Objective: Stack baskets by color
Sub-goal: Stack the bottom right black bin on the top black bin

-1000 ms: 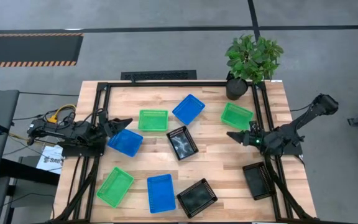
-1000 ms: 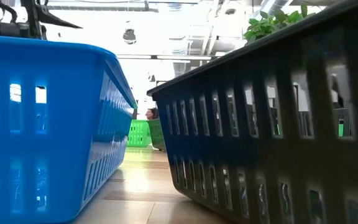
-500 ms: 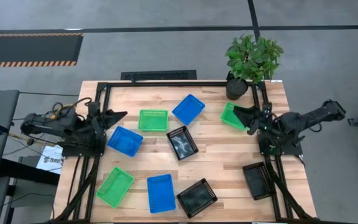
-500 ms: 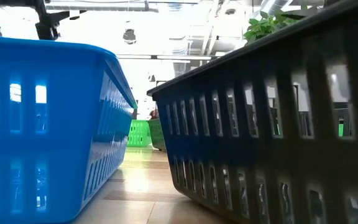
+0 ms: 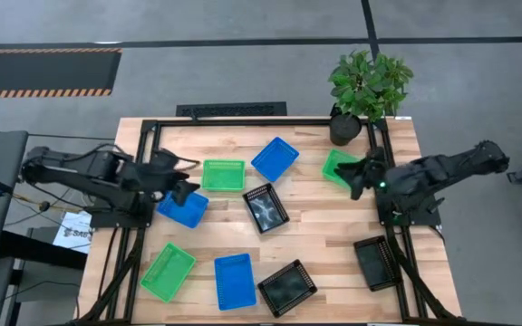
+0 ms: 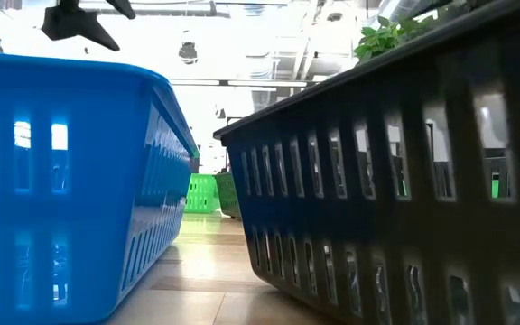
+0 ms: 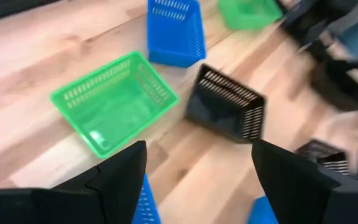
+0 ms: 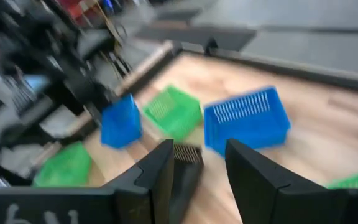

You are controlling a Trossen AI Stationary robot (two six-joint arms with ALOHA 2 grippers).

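Nine baskets lie scattered on the table. The green baskets are at the back middle (image 5: 223, 175), back right (image 5: 336, 161) and front left (image 5: 168, 272). One blue basket (image 5: 275, 159) is at the back, one (image 5: 182, 208) at the left, one (image 5: 235, 281) at the front. Black baskets lie at the centre (image 5: 265, 207), the front (image 5: 287, 287) and the front right (image 5: 376, 263). My left gripper (image 5: 187, 177) hovers open between the left blue basket and the back middle green one. My right gripper (image 5: 356, 172) is open and empty over the back right green basket.
A potted plant (image 5: 365, 86) stands at the table's back right corner. A black metal frame (image 5: 243, 122) runs along the table's back and sides. In the low view the front blue basket (image 6: 61, 181) and front black basket (image 6: 404, 181) fill the foreground.
My left gripper has turned and risen a little over the left blue basket's back edge. My right gripper has moved from the bare wood toward the back, over the right green basket.
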